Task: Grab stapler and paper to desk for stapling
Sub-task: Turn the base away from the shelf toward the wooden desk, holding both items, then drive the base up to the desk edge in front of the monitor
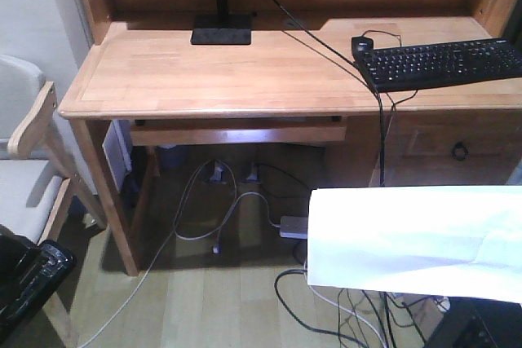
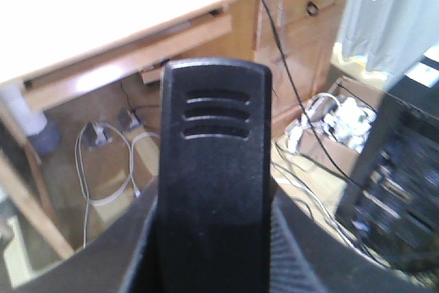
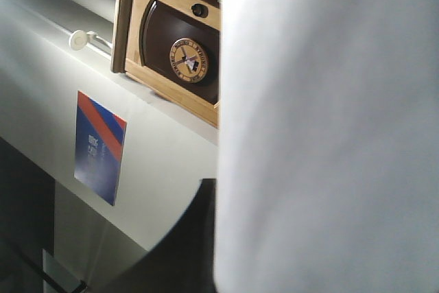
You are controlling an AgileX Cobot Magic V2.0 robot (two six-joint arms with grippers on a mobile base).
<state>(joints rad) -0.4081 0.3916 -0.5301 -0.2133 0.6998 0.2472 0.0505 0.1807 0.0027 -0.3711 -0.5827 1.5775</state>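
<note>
Paper (image 1: 416, 238) hangs low right, short of the counter (image 1: 220, 79), long edge running along its front, apparently pinched by the right gripper (image 3: 206, 252); left gripper (image 1: 33, 279) clamps the stapler (image 2: 212, 169) low left, and open wood lies ahead and up, nearer the left arm

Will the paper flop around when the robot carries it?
Probably floppy: the paper shows a crease and its lower edge slants. Likely very light, since it looks like one thin sheet. It may crumple if pushed against the desk.
</note>
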